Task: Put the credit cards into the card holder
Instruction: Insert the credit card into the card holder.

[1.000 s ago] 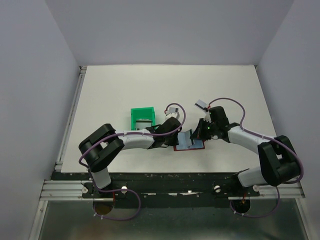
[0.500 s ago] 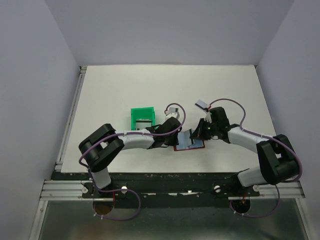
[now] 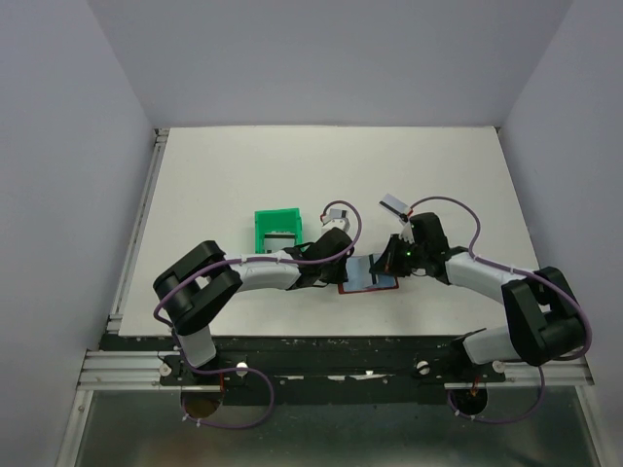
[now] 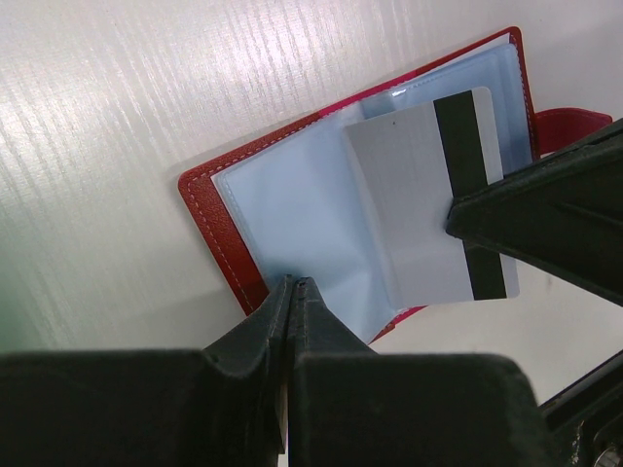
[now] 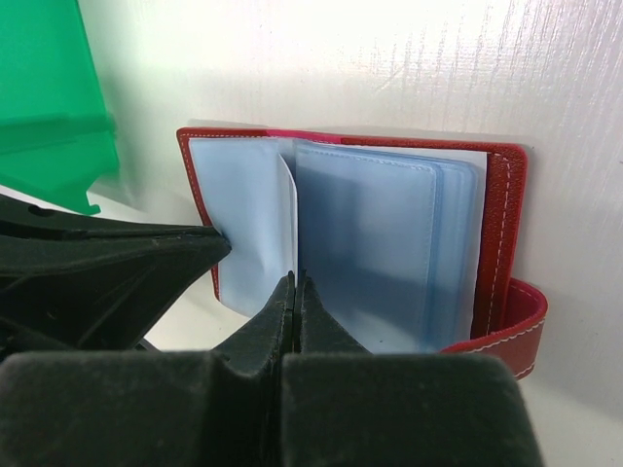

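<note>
Right pincer (image 5: 295, 281) clamps credit card (image 4: 409, 219), left pincer (image 4: 292, 285) nips card holder (image 4: 287, 199); left wrist and top external show stripe (image 4: 469, 185).

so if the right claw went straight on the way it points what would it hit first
The card holder, most likely. The right claw is shut on a credit card and points at the open light blue sleeves, so the card's leading edge gets there first, then the claw itself. Depth is unclear.

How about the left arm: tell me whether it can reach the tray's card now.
Probably not yet. The left tool is shut on the holder, while the right tool holds a card at it. The tray lies close beside that arm, nothing between, so it likely could after letting go.
</note>
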Tool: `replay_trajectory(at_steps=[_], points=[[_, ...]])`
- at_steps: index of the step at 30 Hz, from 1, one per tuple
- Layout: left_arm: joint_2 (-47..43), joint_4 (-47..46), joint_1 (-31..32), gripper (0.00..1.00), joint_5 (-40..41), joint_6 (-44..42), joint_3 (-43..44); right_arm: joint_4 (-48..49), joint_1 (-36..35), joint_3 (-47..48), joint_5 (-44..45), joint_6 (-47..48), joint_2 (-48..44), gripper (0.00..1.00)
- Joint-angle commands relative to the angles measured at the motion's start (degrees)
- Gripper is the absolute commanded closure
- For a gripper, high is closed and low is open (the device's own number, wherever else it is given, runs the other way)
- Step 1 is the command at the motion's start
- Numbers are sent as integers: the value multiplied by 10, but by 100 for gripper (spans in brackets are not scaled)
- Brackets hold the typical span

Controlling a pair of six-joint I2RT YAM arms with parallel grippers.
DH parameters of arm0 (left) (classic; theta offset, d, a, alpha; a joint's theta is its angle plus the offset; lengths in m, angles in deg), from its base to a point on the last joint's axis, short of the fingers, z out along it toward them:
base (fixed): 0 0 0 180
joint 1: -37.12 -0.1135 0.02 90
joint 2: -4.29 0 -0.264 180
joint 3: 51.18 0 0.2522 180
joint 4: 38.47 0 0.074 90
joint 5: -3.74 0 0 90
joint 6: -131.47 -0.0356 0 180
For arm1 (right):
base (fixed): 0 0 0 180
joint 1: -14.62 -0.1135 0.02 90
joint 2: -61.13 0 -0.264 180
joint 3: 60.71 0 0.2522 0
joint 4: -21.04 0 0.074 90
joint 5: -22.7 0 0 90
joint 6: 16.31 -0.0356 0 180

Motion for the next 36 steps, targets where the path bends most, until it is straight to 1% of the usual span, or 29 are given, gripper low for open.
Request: replay_trajectory(at_steps=[1,9,19,24,31,36], points=[[26,28,0,91,-15,-5,-8,-22,-6,-21,-17,2,16,100],[26,28,0,91,-17,-6,-8,-1,-6,-14,-14,1,47,100],[32,29,0,91,-18,-7,-6,40,-6,-18,-36,-5,89,100],[28,30,0,91,-16,-4,-9,42,-6,-21,-37,-1,99,100],[-24,63,-1,89,45,11,-28,34,-6,-24,-22,3,97,100],[-50,79,-1,87,69,15,-34,34,-6,-26,-19,5,96,100]])
